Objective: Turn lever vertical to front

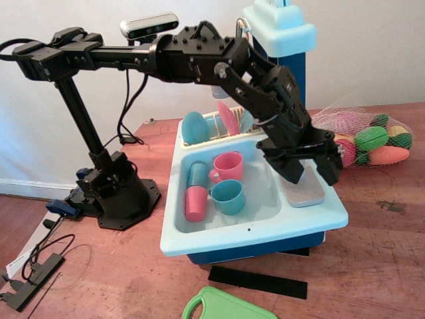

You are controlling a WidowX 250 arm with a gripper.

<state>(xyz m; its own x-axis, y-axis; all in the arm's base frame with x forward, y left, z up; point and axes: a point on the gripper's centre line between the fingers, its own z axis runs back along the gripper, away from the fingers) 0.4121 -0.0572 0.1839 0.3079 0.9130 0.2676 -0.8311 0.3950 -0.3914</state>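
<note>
My gripper (311, 177) is open, with its two black fingers pointing down and spread wide just above the flat grey plate (307, 193) at the right side of the light blue toy sink (265, 229). One finger (290, 169) stands over the plate's back left corner and the other (330, 169) over its right edge. The lever is hidden behind the gripper and wrist. The grey spout is also covered by the arm.
The basin holds a pink cup (229, 166), a teal cup (229, 197), a pink tumbler (196, 203) and a blue tumbler (197, 174). A dish rack with plates (206, 126) sits behind it. A net bag of toy fruit (368, 141) lies to the right. A green board (222, 307) and a black strip (257, 281) lie in front.
</note>
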